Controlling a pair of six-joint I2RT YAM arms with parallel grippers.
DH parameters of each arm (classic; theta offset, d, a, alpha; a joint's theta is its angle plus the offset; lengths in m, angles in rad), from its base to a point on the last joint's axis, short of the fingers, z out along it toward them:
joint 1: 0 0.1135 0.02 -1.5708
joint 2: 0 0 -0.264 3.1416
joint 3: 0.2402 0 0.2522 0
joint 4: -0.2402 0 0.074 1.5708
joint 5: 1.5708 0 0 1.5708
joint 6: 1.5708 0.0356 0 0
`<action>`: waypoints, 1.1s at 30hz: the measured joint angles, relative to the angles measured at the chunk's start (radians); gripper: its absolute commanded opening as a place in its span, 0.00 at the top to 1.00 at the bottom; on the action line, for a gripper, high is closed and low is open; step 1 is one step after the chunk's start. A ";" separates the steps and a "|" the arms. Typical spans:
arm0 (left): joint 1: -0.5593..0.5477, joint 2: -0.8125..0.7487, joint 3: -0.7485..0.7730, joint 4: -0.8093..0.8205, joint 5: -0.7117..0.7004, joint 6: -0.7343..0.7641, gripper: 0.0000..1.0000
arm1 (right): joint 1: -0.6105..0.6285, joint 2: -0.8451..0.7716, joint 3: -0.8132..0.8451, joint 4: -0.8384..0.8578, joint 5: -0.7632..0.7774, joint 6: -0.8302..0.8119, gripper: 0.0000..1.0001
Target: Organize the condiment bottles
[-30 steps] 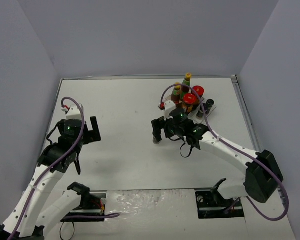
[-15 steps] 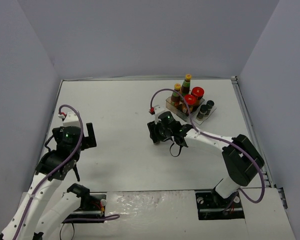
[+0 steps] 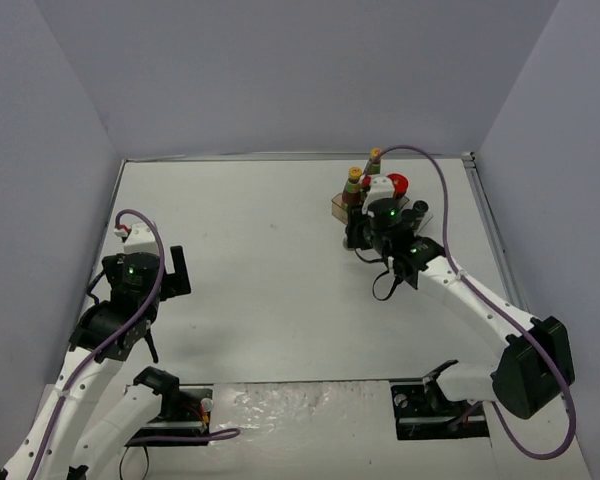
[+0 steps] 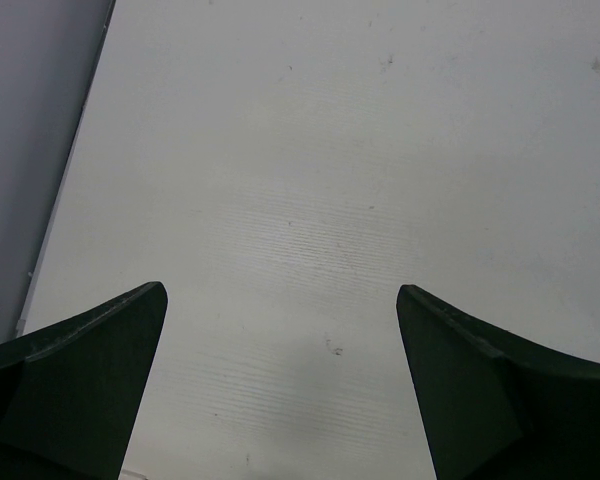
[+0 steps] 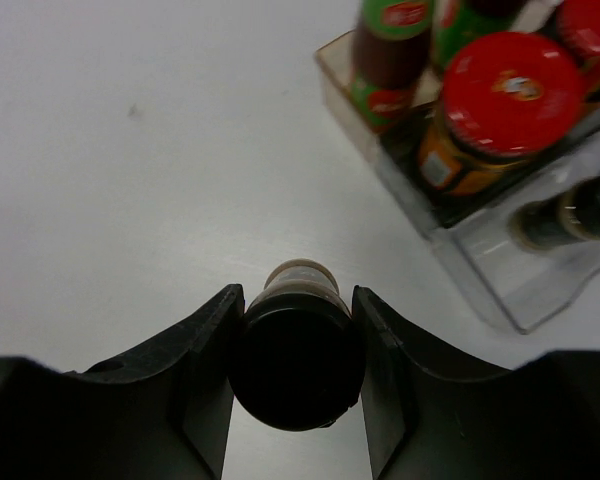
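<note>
Six bottles (image 5: pixel 507 85) already stand in the tray (image 5: pixel 485 275), your right hand (image 5: pixel 298 300) is clamped on the last shaker (image 5: pixel 298 365) near it, and your left hand (image 4: pixel 280 290) is spread wide, idle.

Light was even and diffuse; the white table (image 3: pixel 260 250) read bright, with only faint, soft shadow under the right arm (image 3: pixel 460 290). Top view was sharp throughout.

Left wrist view: fingers of the left gripper (image 4: pixel 280 292) were near black, with little detail; fine horizontal banding crossed the table.

Right wrist view: the shaker (image 5: pixel 298 350) sat close to the lens, dark and slightly soft. The red-lidded jar (image 5: pixel 505 85) carried a mild sheen, and the clear tray (image 5: pixel 500 285) glinted along its edges.
</note>
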 measured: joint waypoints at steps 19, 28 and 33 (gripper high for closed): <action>0.024 0.008 0.000 0.001 0.014 0.006 0.03 | -0.342 0.181 0.071 -0.006 0.077 0.054 1.00; 0.031 0.011 0.000 0.001 0.018 0.009 0.03 | -0.352 0.283 0.072 0.061 0.092 0.062 0.88; 0.032 0.013 0.000 0.001 0.020 0.009 0.03 | -0.357 0.325 0.072 0.071 0.091 0.076 0.57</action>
